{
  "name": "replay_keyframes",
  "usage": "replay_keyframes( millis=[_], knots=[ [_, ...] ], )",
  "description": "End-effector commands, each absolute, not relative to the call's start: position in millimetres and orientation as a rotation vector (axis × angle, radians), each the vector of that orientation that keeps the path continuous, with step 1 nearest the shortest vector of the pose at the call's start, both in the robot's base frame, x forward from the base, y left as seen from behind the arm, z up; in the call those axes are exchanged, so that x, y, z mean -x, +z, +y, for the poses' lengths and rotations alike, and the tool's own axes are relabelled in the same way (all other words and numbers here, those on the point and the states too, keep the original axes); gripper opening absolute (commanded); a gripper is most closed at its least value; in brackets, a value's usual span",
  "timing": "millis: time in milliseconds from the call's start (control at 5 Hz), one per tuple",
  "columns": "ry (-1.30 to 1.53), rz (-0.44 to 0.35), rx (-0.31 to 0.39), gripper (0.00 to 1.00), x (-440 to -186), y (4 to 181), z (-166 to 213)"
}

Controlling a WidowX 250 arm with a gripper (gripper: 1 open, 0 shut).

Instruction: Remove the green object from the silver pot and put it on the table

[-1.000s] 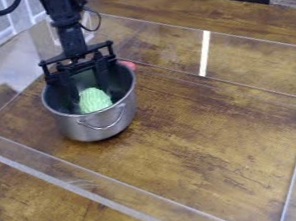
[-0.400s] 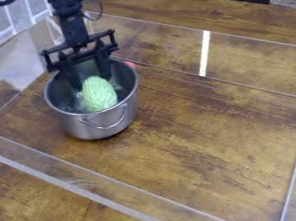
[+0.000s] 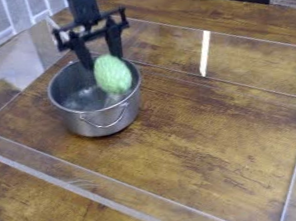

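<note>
Judging by its look, the green object (image 3: 113,74) you are carrying is a light, hollow-seeming toy vegetable; its bumpy, ridged skin should give the fingers some bite, though the tapered ends would slip, so keep your hold on the thick upper part where it sits now. The gripper (image 3: 98,50) is pinching it near its top, jaws partly spread around its width; the green object hangs nearly upright, its lower end level with or just above the rim of the silver pot (image 3: 94,101), toward the pot's far right side; whether it touches the rim I cannot tell. It reads as stiff rather than soft, and not fragile; a short drop onto the table (image 3: 206,126) would likely do no harm, but it may roll on the glossy wood, so lay it on its side.

Counting: one green object; one silver pot, with one loop handle facing the camera; one gripper; one table.
</note>
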State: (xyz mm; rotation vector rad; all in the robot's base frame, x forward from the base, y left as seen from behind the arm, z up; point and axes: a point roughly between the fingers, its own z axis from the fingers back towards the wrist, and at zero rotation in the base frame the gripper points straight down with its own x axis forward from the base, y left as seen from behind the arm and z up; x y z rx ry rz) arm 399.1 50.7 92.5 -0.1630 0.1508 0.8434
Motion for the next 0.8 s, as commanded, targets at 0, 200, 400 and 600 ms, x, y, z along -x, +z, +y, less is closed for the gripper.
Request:
replay_keyframes(
  millis=[0,200,400,600],
  knots=[
    [0.838,0.072,0.206,0.0,-410,143.2,54],
    [0.802,0.074,0.226,0.0,-420,153.2,28],
    [0.758,0.087,0.242,0.0,-427,153.2,-4],
    [0.704,0.103,0.252,0.0,-420,153.2,-41]
  ],
)
